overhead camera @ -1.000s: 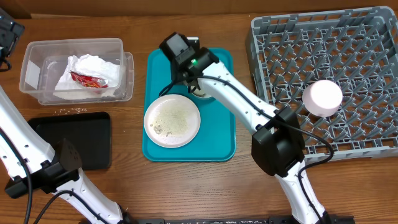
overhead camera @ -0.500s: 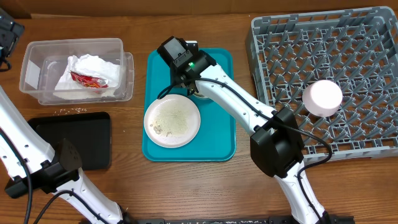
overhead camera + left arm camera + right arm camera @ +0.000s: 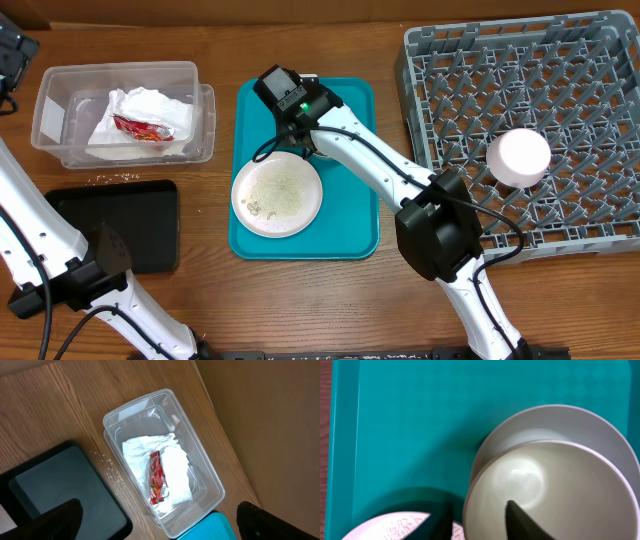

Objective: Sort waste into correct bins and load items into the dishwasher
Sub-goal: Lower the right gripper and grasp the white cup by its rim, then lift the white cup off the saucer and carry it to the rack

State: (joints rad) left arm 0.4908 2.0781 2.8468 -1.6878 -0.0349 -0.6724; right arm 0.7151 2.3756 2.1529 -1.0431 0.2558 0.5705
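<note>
Right pincer point(image 3: 479, 519) has narrowed astride the rim of the round grey bowl point(image 3: 545, 485), half-open, not clamped yet; a lift looks close; left pincer point(image 3: 165, 522) gapes empty

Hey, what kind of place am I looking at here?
Likely a robot test bench staged as a dish-return station: a wooden table with a teal serving tray, a grey dish rack, and a clear tub holding a crumpled napkin.
</note>
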